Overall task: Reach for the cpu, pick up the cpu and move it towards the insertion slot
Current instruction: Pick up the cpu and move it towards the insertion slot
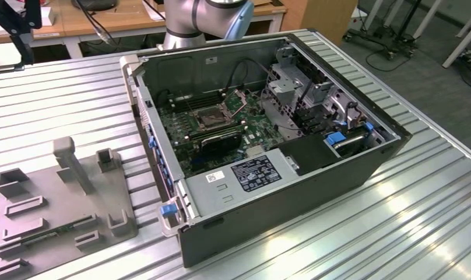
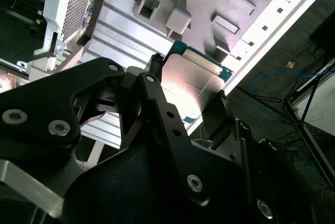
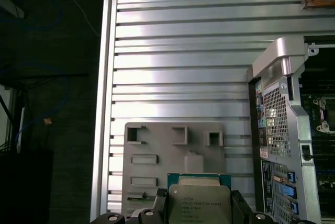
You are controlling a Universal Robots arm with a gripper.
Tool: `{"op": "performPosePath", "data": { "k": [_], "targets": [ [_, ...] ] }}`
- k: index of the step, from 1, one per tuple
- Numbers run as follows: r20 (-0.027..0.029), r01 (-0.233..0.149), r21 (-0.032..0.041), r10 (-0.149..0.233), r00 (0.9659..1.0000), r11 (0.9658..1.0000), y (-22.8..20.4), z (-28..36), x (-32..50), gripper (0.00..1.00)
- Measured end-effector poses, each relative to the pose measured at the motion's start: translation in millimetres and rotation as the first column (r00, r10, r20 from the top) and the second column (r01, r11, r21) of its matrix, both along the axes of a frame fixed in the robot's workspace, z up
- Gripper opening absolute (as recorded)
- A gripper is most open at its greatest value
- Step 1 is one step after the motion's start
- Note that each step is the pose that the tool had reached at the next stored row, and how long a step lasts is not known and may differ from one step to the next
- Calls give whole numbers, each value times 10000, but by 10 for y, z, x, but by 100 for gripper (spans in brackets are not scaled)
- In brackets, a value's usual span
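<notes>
The cpu (image 3: 199,200), a flat square chip with a silvery top and a green rim, is clamped by two opposite edges between my gripper's (image 3: 199,209) black fingers (image 3: 159,204). In the second wrist view the cpu (image 2: 189,80) shows its shiny face between the same black fingers (image 2: 151,90) of the gripper (image 2: 187,98). It hangs well above the grey plastic fixture (image 3: 172,156) on the slatted table. The insertion slot (image 1: 207,121), a dark square socket in a silvery bracket, lies on the green motherboard inside the open computer case (image 1: 298,175).
The grey fixture (image 1: 56,216) with its upright posts stands at the exterior view's left of the case. The case's perforated rear wall (image 3: 275,124) rises beside the fixture. The slatted aluminium table (image 1: 422,221) ends at an edge (image 3: 102,103), with dark floor and cables beyond.
</notes>
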State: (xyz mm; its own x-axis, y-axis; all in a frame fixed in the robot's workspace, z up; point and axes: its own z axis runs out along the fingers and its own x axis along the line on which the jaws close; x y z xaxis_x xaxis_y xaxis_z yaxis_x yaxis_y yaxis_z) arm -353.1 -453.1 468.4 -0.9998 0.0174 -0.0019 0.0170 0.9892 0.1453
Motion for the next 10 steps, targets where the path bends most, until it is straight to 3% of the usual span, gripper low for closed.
{"op": "performPosePath", "data": {
  "k": [10],
  "targets": [
    [0, 1, 0, -1, 10000, 10000, 0, -1, 102, 55]
  ]
}}
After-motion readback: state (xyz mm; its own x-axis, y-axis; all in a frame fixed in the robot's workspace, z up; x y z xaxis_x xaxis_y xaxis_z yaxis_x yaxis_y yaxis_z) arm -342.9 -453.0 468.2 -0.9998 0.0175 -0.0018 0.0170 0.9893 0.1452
